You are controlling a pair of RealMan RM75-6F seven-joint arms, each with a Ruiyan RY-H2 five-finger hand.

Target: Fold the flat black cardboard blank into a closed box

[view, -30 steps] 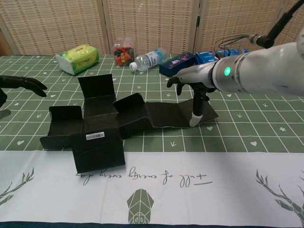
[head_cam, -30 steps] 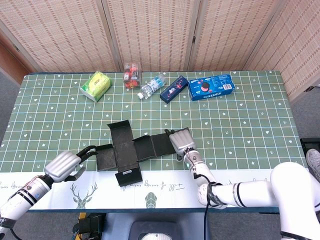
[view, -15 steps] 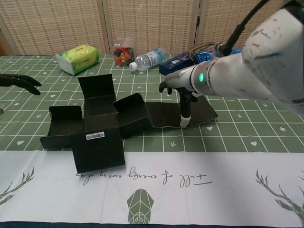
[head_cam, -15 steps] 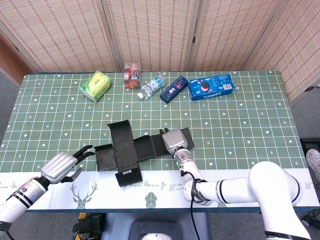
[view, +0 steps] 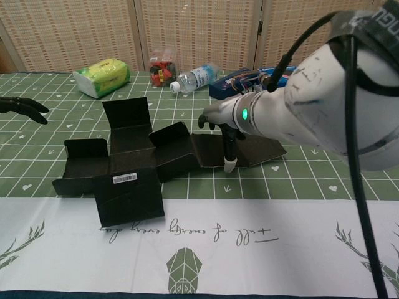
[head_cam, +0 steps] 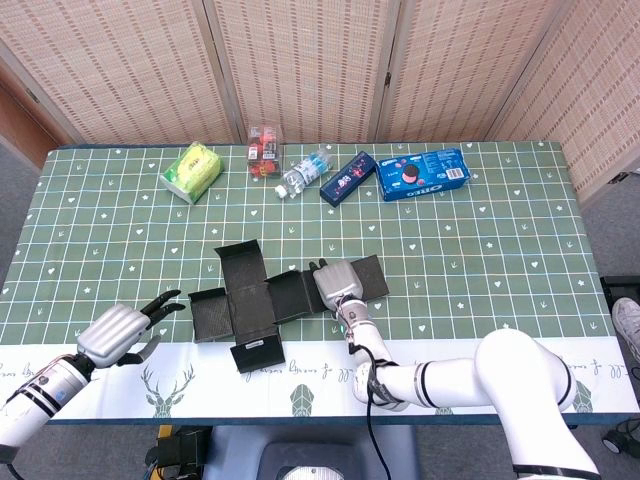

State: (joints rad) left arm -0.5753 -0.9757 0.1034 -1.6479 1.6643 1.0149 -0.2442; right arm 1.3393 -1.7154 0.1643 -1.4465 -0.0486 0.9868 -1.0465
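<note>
The flat black cardboard blank (head_cam: 255, 300) lies unfolded on the green tablecloth, a white label on its near flap (view: 131, 180). My right hand (head_cam: 335, 282) hovers over the blank's right-hand panels. In the chest view the right hand (view: 230, 121) points one finger down, and its white fingertip (view: 229, 164) touches the panel near its front edge. It holds nothing. My left hand (head_cam: 118, 331) floats off the blank's left end with its fingers spread and empty. Only the dark fingers of the left hand (view: 24, 106) show at the chest view's left edge.
Along the table's far side sit a green tissue pack (head_cam: 192, 170), a red snack box (head_cam: 264, 148), a lying water bottle (head_cam: 303, 173), a dark blue box (head_cam: 348, 177) and a blue Oreo pack (head_cam: 424, 173). A white printed runner (view: 249, 237) covers the near edge.
My right hand has slid left along the blank's right panels, its fingertip staying on the cardboard. The left hand has drawn slightly further left, away from the blank. The blank has not shifted.
</note>
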